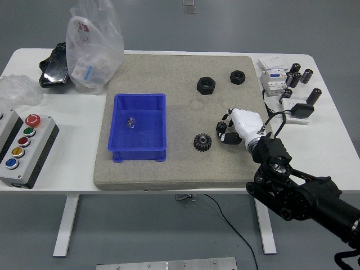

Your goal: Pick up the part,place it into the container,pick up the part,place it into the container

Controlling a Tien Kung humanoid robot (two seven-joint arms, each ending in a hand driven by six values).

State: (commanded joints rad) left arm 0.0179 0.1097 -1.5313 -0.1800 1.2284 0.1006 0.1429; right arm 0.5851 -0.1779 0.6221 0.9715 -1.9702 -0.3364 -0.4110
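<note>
A blue bin (139, 147) stands on the grey felt mat, left of centre, with a small shiny part (131, 122) lying inside it. A black gear (202, 142) rests on the mat to the bin's right. Two black hex nuts sit further back, one (206, 85) near the middle and one (238, 76) to its right. My right hand (226, 130), white with black fingers, hovers just right of the gear, its fingers mostly closed around a second, smaller black gear. The left arm does not show.
A control box (22, 148) with coloured buttons sits at the left edge. A clear plastic bag (93, 48) and black items lie at the back left. Black cylinders (298, 77) and white electrical parts (274, 79) crowd the back right.
</note>
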